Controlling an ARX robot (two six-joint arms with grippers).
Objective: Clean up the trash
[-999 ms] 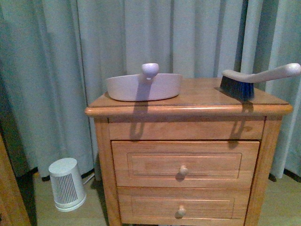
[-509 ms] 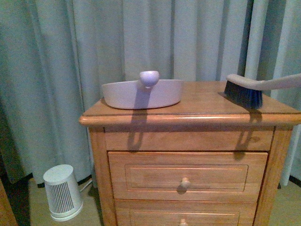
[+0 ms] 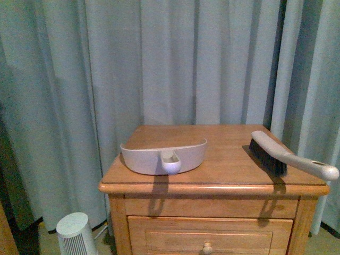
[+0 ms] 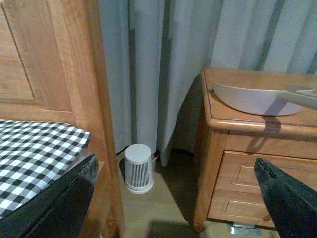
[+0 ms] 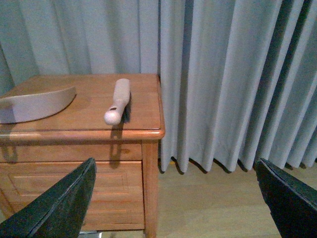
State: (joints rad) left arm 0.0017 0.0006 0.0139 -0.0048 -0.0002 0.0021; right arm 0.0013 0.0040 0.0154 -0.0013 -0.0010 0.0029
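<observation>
My left pincer (image 4: 168,201) and right pincer (image 5: 169,201) gape wide and empty, their tips cropped. On the wooden worktop (image 3: 226,162), a beige plastic dustpan (image 3: 154,155) lies left and a dark-bristled hand brush (image 3: 272,155) right, well apart.

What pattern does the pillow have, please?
Black-and-white check on the pillow, clearest in the left wrist view.

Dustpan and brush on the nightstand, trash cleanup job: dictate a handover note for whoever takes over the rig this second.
Left gripper: open, holding nothing.
Right gripper: open, holding nothing.
Dustpan and brush lie apart on top of the nightstand, with neither gripper on them.
Trash: no tissue wad shows in any view.
Done: nothing that can be seen.
Left: find the wad, probably sweep it into the dustpan or pick it up, then dispose of it.
</observation>
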